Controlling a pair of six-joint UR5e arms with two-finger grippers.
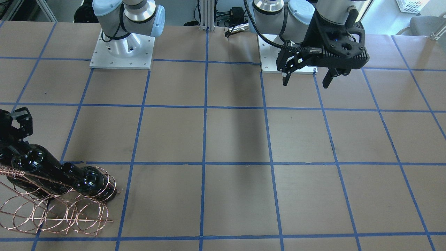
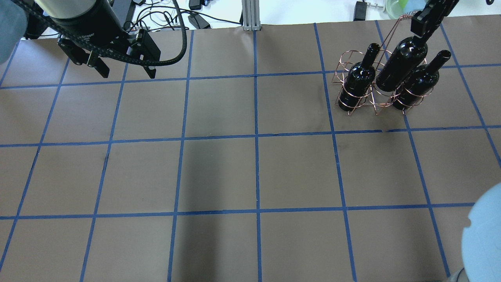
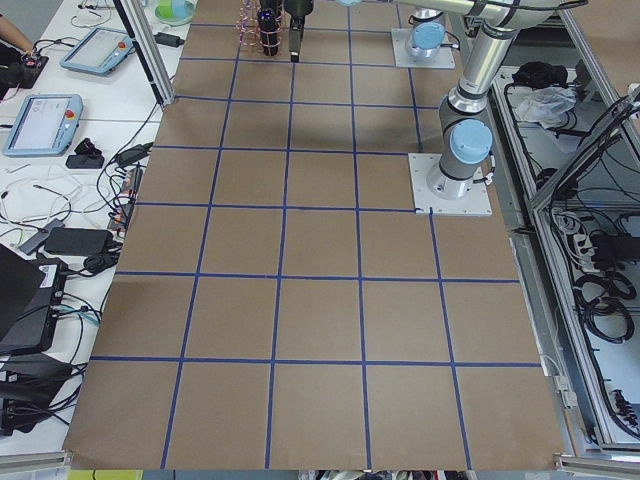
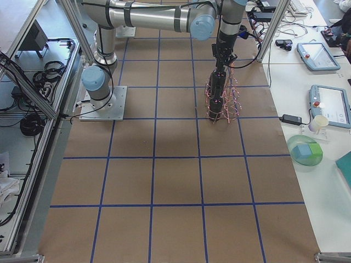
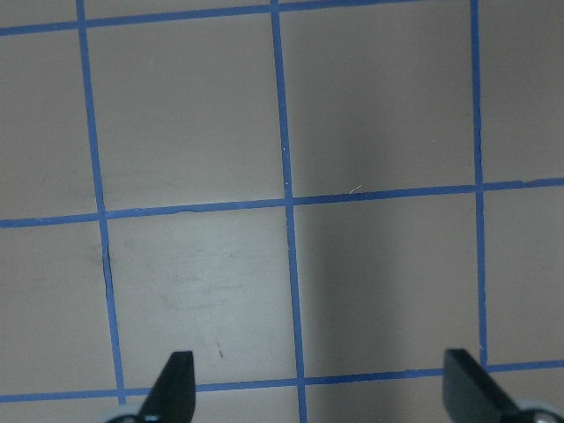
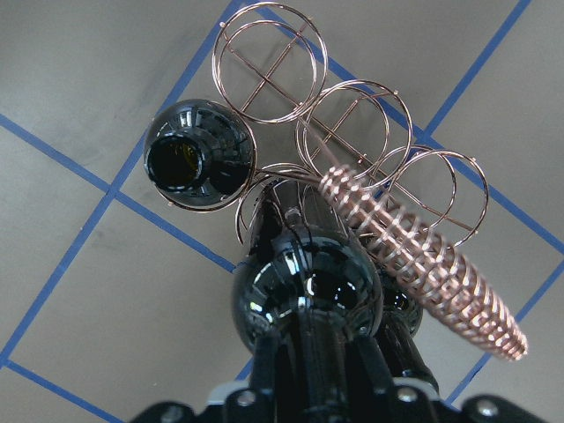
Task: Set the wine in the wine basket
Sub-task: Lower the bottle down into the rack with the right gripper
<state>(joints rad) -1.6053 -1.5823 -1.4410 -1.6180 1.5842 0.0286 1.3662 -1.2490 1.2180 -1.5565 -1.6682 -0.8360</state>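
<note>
The copper wire wine basket (image 2: 354, 100) stands at the far right of the table and also shows in the front view (image 1: 59, 212). Two dark wine bottles stand upright in its outer rings, one on the left (image 2: 359, 81) and one on the right (image 2: 418, 84). My right gripper (image 2: 422, 24) is shut on the neck of a third wine bottle (image 2: 400, 64), which is upright, its base at the middle ring and higher than the others. In the right wrist view this bottle (image 6: 304, 291) hangs beside the twisted handle (image 6: 423, 256). My left gripper (image 2: 125, 72) is open and empty, far away.
Brown table with a blue tape grid (image 2: 256, 137). The arm bases (image 1: 122, 48) are bolted at the robot's side. Cables and a metal post (image 2: 248, 15) lie beyond the far edge. The left wrist view shows only bare table (image 5: 282, 203) below the open fingers.
</note>
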